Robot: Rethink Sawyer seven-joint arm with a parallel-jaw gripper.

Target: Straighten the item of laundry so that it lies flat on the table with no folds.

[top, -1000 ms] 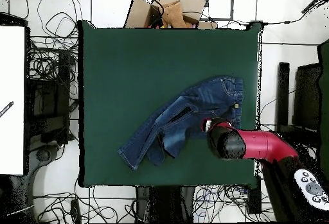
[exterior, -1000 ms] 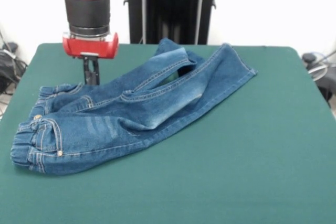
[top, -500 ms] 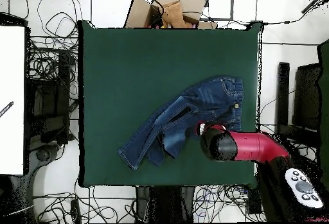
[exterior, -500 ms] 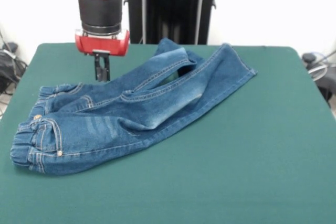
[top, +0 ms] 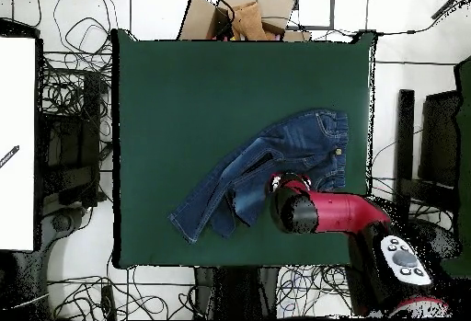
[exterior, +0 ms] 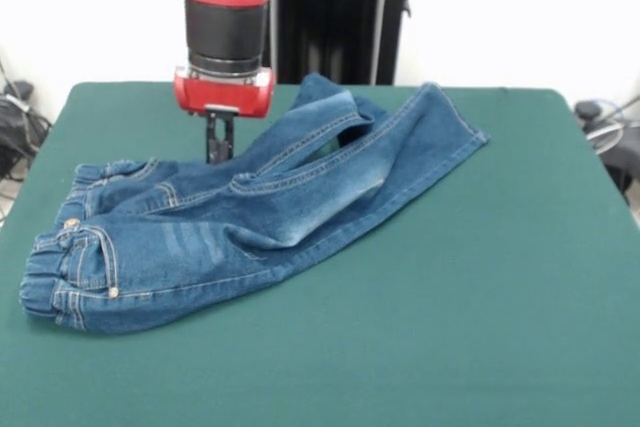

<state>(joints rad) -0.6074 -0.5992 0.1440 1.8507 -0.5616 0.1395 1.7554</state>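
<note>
The item of laundry (exterior: 250, 207) is a small pair of blue jeans lying on the green table (exterior: 480, 277). Its gathered waistband sits at the front left. The legs run to the far right, one crossed over the other, with a hem folded back near the far edge. My gripper (exterior: 219, 150) hangs from the red arm just behind the jeans' far edge, at the thigh, with its thin fingers close together and nothing between them. In the overhead view the arm's wrist (top: 292, 211) covers the gripper, right beside the jeans (top: 267, 166).
The green table (top: 202, 97) has wide bare cloth around the jeans, most of it right and front in the front view. Cables, a cardboard box (top: 241, 14) and a white panel (top: 17, 143) lie off the table.
The arm has moved right in the front view, along the far edge of the jeans toward the folded leg. The jeans have not shifted.
</note>
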